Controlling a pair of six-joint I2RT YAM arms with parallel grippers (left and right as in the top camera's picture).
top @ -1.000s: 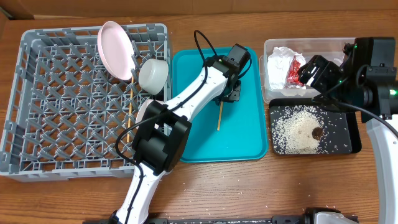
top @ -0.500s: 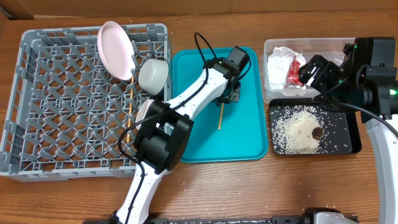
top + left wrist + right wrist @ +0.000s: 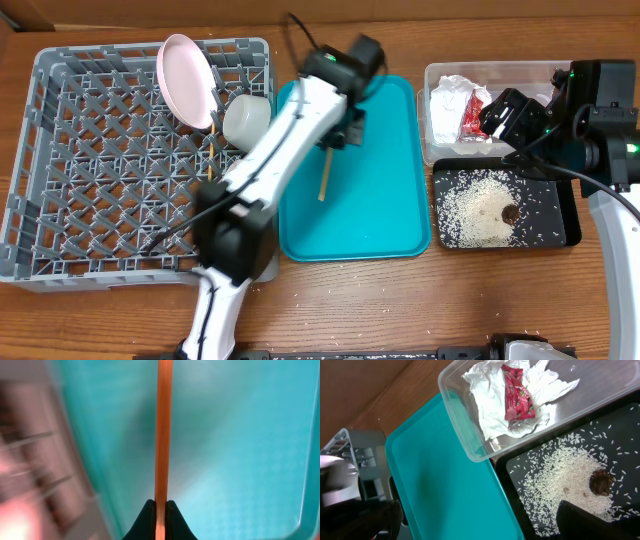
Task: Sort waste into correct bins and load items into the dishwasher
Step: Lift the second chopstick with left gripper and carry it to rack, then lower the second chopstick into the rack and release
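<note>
Chopstick is pinched at its very end by the left gripper. Fingertips are tight on it and the rest sticks out long over the teal tray.

Risks, my read:
- The end grip leaves a long lever, so a fast swing could pivot the stick or let it slip out.
- The free tip could snag the rack wall, or hit the bowl or the plate leaning just inside that edge.
- The stick is thin and the lattice is open, so a flat drop may fall through or wedge.

View differences:
- Left wrist shows the clamp clearly, but the rack is only a blur at its left.
- Overhead shows the stick angled over the tray's left side, near the rack. The arm hides the jaws there.
- Right wrist shows the napkin and red wrapper inside the clear tub. Rice and a brown lump lie in the black tray.
- Right gripper hangs over the tub. Both dark fingers show, and they're wide apart.
</note>
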